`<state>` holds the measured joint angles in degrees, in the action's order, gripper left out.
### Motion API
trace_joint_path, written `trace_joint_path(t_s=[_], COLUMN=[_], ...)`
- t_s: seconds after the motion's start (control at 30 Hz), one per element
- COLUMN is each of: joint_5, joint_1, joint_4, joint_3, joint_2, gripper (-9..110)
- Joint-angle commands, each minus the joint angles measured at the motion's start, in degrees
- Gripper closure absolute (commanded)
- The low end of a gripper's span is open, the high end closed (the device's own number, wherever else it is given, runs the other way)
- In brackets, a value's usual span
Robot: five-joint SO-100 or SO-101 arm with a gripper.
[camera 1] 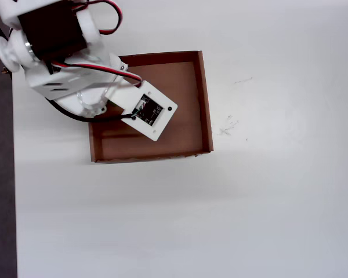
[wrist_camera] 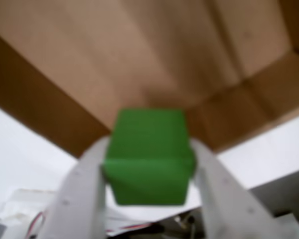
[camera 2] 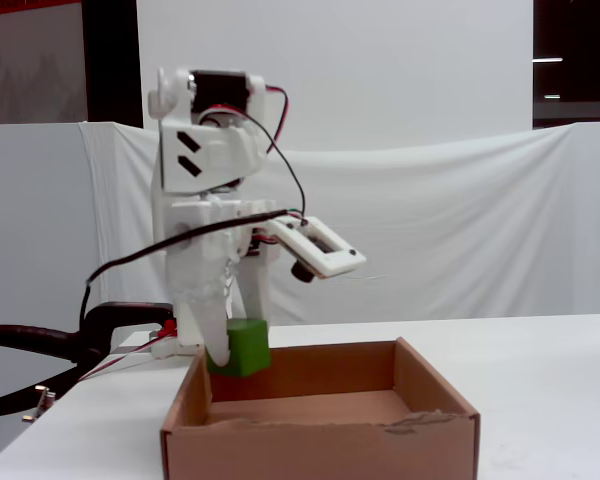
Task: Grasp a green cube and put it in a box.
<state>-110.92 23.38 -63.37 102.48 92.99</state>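
Observation:
The green cube (wrist_camera: 148, 157) is pinched between the two white fingers of my gripper (wrist_camera: 148, 164), which is shut on it. In the fixed view the green cube (camera 2: 242, 348) hangs in the gripper (camera 2: 232, 352) just above the far left wall of the box (camera 2: 320, 437). The brown cardboard box (wrist_camera: 139, 55) fills the top of the wrist view, its floor bare. From overhead the arm covers the cube; only the box (camera 1: 206, 104) and the arm's camera plate (camera 1: 149, 111) show.
White tabletop (camera 1: 267, 197) surrounds the box. The arm's base and red and black cables (camera 1: 98, 35) sit at the top left overhead. A black clamp handle (camera 2: 40, 345) juts out at the left of the fixed view.

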Motion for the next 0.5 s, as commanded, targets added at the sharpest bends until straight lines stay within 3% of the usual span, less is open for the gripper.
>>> trace_joint_path(t_s=[0.0, 0.47], joint_5=[-0.97, -1.14], joint_1=[0.44, 0.44], joint_4=[0.79, 5.01], joint_3=[-3.96, -6.86], joint_2=[-0.18, -6.77], gripper=[86, 86])
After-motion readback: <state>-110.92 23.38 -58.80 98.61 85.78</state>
